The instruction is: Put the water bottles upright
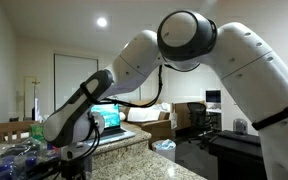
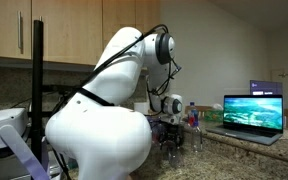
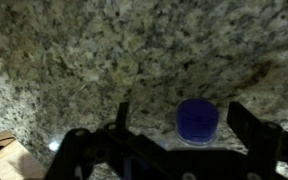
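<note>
End effector [image 3: 174, 112] hangs released, jaws wide, above the speckled granite tabletop [image 3: 104, 50], with a blue-capped clear plastic water bottle [image 3: 197, 120] between them. You look to be approaching; next, lower squarely and clench around it.

1. In the wrist view, a capped water bottle [image 3: 197, 120] stands on the countertop [image 3: 134, 50] between the fingers of the gripper [image 3: 181, 116], nearer the finger at picture right.
2. In an exterior view, the laptop [image 2: 252, 112] sits on the counter at picture right, with an upright bottle [image 2: 192, 115] between it and the gripper.
3. In an exterior view, more bottles [image 1: 19, 152] crowd the counter at picture left of the gripper, and the laptop stands behind it.
4. A bin [image 1: 164, 148] stands on the floor beyond the counter, with a chair [image 1: 194, 118] behind it.
</note>
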Controlling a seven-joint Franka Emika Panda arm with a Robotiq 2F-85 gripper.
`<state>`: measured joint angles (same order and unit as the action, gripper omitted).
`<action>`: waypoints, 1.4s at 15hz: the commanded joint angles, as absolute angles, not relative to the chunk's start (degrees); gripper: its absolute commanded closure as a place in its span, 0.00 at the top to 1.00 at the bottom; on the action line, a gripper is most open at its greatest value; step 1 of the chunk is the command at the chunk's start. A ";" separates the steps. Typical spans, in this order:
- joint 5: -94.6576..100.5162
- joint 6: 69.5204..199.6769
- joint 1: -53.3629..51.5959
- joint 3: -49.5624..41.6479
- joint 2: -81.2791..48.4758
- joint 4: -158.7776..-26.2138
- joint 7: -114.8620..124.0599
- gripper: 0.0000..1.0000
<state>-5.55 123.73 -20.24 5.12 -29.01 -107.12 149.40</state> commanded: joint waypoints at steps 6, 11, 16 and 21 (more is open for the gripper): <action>-6.54 126.51 -18.94 6.07 -27.54 -110.52 147.88 0.47; -6.41 127.08 -18.81 6.10 -27.49 -110.68 147.80 0.15; -6.21 127.75 -19.11 6.39 -27.34 -111.67 147.97 0.01; -6.07 132.27 -19.14 6.57 -25.77 -113.81 147.66 0.06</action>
<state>-5.55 127.66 -19.74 5.94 -28.66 -109.99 149.28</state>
